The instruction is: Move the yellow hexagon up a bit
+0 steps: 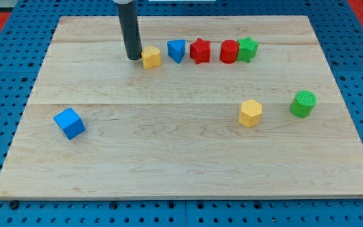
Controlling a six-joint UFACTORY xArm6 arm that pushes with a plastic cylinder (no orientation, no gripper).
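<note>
My tip (pixel 134 57) sits near the view's top, just left of a yellow block (pixel 151 57), touching or nearly so; can't tell which. It's a bare rod, no jaws, holding nothing.

The target, the yellow hexagon (pixel 250 113), lies well apart, in the view's lower right, with the green cylinder (pixel 303 103) near it on the right. Two yellow blocks on the wooden board (pixel 169 170). The one by my tip is a heart shape. Not yet in place for the push, I judge.

Risks:
- Wrong block. My tip is beside the wrong yellow one; any rightward slide shoves it into the blue triangle (pixel 177 50).
- The row: red star (pixel 200 50), red cylinder (pixel 229 51) and green star (pixel 247 48) sit close together, the last two touching. A straight path to the hexagon passes well in front of them.
- I need to get below the hexagon first. Coming from above would knock it down, the wrong way.
- An off-centre push spins it or sends it sideways toward the green cylinder.
- "A bit" only: overshoot runs it up toward the red cylinder and green star.

Blue cube (pixel 69 123) far left, no concern.
</note>
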